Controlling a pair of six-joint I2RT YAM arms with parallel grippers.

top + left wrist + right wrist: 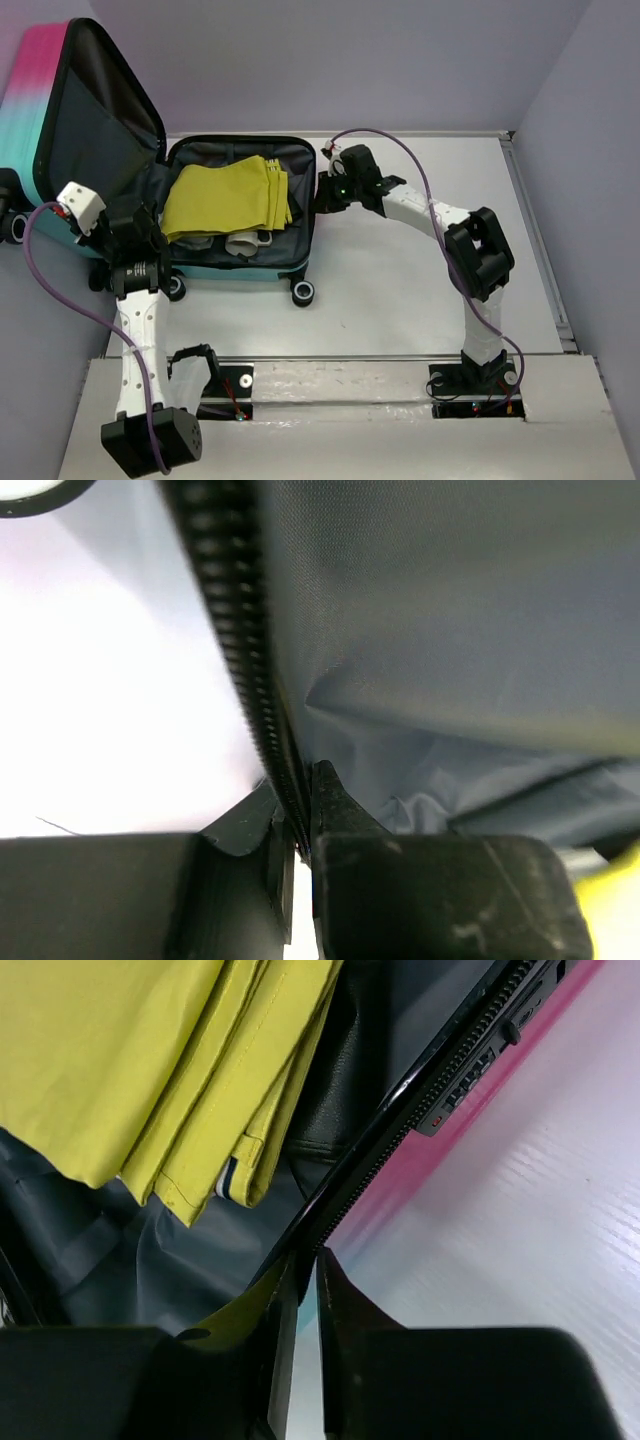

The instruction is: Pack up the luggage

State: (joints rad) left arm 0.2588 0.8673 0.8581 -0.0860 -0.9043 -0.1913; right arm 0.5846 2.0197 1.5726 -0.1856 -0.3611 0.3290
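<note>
Your pink-and-teal hard-shell suitcase [240, 268] lies open on the desk [400, 280] with its lid [100, 115] raised and a folded yellow garment [225, 195] inside, while your left gripper [300, 830] has its fingers [340, 810] pinching the lid's zipper edge and your right gripper [305, 1270] pinches the right-hand rim of its lower half.

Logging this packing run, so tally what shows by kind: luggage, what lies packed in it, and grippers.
luggage: 1
yellow folded bundle: 1
pale items showing under it: 2
grippers: 2, the left gripper and right gripper, each pinching the luggage rim
Total: 6
</note>
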